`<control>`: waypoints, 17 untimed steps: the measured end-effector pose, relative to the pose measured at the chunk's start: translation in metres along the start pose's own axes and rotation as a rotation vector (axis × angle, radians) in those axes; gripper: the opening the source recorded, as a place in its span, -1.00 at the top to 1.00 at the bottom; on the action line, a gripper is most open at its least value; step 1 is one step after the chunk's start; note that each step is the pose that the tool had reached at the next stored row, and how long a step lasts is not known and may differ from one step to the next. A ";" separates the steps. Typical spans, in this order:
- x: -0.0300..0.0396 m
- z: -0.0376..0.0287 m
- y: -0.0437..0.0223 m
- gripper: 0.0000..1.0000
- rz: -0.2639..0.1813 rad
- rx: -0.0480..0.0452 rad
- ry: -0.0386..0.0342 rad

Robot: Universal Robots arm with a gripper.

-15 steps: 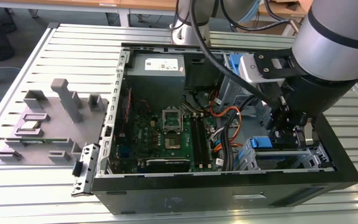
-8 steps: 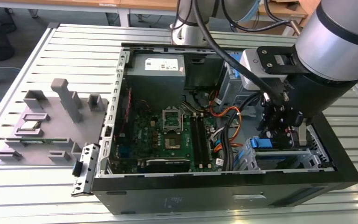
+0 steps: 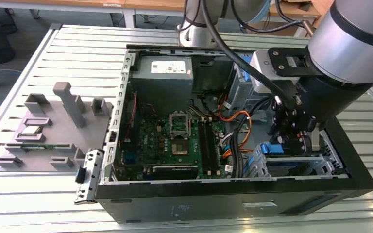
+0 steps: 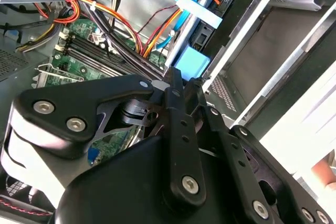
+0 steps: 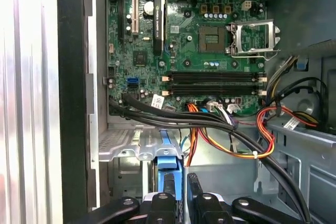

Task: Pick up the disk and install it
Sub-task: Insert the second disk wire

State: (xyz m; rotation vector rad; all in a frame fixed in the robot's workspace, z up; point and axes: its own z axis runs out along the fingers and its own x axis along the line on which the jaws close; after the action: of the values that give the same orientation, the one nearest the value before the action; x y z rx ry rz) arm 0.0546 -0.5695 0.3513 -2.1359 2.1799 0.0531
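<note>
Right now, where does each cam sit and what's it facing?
Exterior view: off the arm, above the open computer case, looking down at its motherboard; the arm and pincer reach into the drive bay on the exterior view's right.
First wrist view: at the wrist, facing along the pincer over the motherboard; fingertips flank a blue rail.
Second wrist view: at the wrist, behind the pincer, facing the drive cage.
Shared: the pincer, the orange cables.

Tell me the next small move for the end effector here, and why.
Probably a slow, straight press into the grey metal drive cage. The end effector sits at the blue plastic rail of the edge-on hard drive at the cage's mouth, with orange and red wires close beside it; whether the drive is seated cannot be seen.
</note>
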 end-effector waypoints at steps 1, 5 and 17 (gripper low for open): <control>-0.0001 -0.0011 0.0000 0.52 0.000 0.0000 -0.0001; -0.0006 -0.0058 -0.0003 0.52 0.001 -0.0003 -0.0002; -0.0011 -0.0050 -0.0238 0.52 0.003 -0.0017 0.0001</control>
State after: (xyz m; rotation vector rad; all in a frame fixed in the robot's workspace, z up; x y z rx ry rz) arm 0.0782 -0.5693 0.3573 -2.1337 2.1838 0.0551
